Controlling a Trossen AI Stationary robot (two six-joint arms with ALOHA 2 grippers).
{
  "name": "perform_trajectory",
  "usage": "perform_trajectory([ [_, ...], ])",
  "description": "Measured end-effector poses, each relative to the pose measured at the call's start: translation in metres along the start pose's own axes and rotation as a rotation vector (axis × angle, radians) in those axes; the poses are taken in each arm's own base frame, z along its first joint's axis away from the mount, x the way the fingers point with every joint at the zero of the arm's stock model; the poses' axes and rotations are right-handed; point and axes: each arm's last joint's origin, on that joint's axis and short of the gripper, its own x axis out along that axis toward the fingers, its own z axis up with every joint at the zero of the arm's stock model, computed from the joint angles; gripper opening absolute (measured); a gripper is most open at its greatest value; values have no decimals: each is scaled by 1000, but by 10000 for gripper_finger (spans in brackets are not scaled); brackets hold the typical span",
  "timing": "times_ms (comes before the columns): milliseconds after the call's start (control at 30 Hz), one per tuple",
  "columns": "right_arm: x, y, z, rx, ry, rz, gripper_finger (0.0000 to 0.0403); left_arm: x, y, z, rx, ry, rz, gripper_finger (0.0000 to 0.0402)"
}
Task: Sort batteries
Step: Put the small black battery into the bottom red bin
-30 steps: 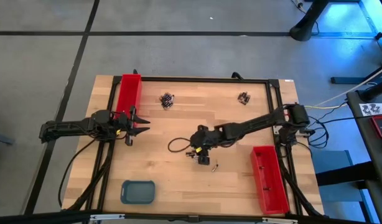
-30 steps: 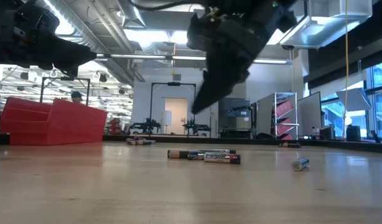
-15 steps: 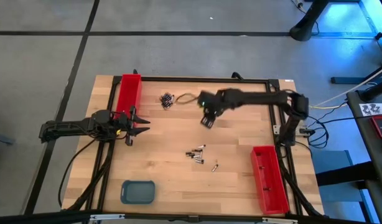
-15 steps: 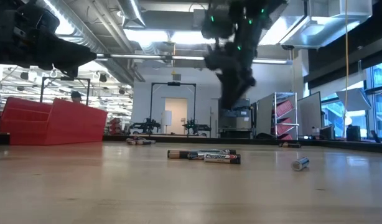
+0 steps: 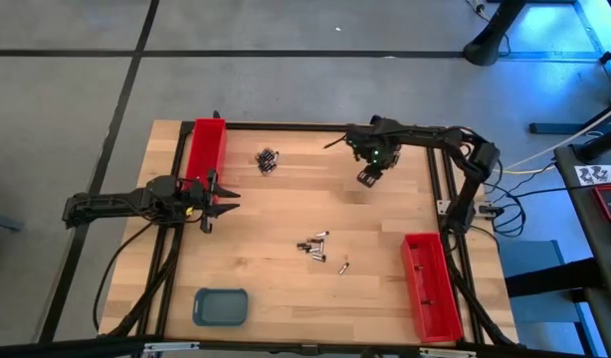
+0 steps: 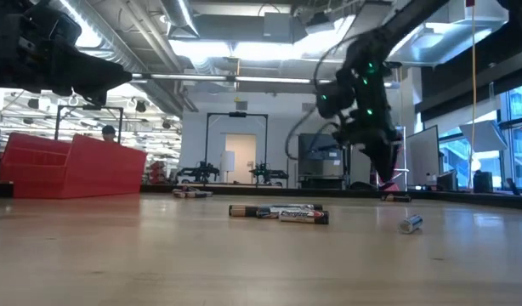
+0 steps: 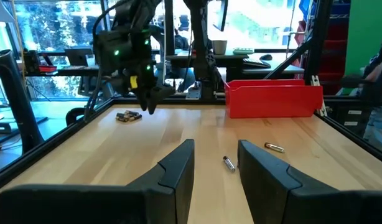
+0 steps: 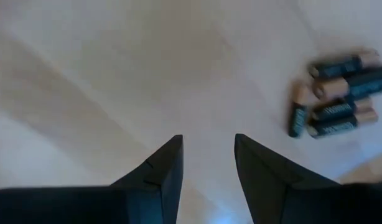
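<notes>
Batteries lie in groups on the wooden table: a cluster [image 5: 268, 159] near the far edge, several [image 5: 312, 245] in the middle with a single one [image 5: 343, 266] beside them, and a cluster [image 8: 337, 93] in the right wrist view. My right gripper [image 5: 366, 179] hangs over the far right of the table, pointing down. It is open, has nothing between its fingers [image 8: 206, 146], and stands beside that cluster. My left gripper [image 5: 224, 205] waits at the left edge, level and open [image 7: 216, 158].
One red tray [image 5: 206, 149] stands at the far left and another [image 5: 430, 283] at the near right. A blue-grey tray [image 5: 221, 306] sits near the front left. A black frame rims the table. Bare wood lies between the battery groups.
My right gripper has swung from above the middle batteries toward the table's far edge and then toward its right edge. It turned as it went and stayed above the wood. The middle batteries, which the arm hid before, now lie uncovered. My left arm has kept still.
</notes>
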Motion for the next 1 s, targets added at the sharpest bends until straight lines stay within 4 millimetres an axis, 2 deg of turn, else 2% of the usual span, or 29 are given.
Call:
perform_trajectory([
  [100, 8, -15, -2, -1, 14, 31, 145, 0, 0, 0, 0, 0, 0, 114],
  [300, 11, -37, 1, -35, -6, 30, 145, 0, 0, 0, 0, 0, 0, 114],
  [533, 13, -63, 3, 25, -41, 50, 145, 0, 0, 0, 0, 0, 0, 114],
  [700, 14, -70, 4, 42, -60, 49, 145, 0, 0, 1, -33, -6, 0, 114],
  [1000, 18, -66, 1, 7, -38, -11, 145, 0, 0, 8, -117, -89, -4, 114],
])
